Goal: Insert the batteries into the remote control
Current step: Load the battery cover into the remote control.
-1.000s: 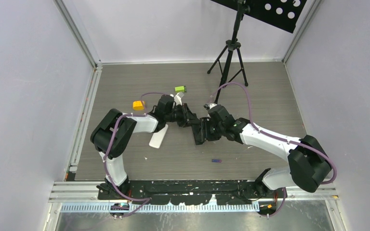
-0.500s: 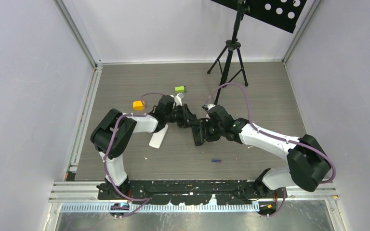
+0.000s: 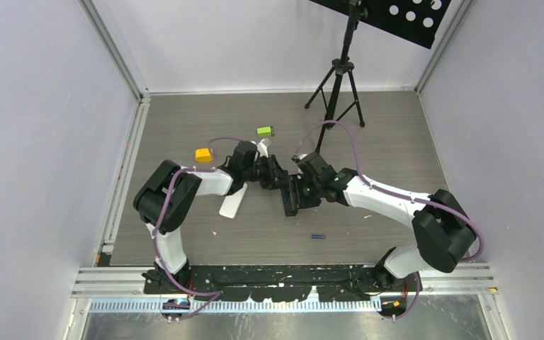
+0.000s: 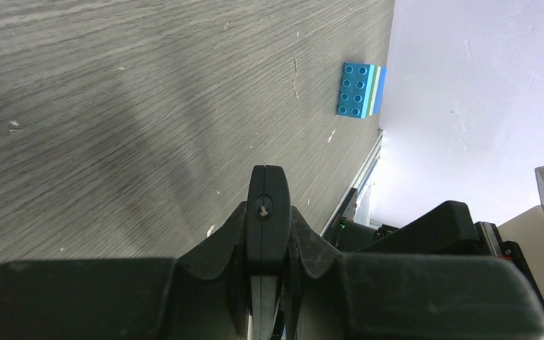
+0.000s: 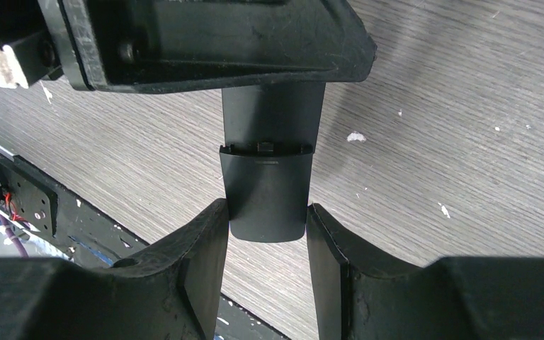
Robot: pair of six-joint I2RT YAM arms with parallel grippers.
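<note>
- Grey counter (image 3: pixel 397 142), white walls.
- Left gripper (image 3: pixel 281 177) fingers clamp one end of remote control (image 5: pixel 268 198).
- Right gripper (image 5: pixel 268 212) fingers straddle its other end; cannot tell if gripping.
- Loose blue battery (image 3: pixel 317 236) near remote control: likely light, slick, rolls; pinch mid-length.

Tripod (image 3: pixel 336 85) obstructs far centre (far-left table (image 3: pixel 177 120) holds small objects).

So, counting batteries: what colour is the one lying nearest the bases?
Blue battery, best seen in the top view.
</note>
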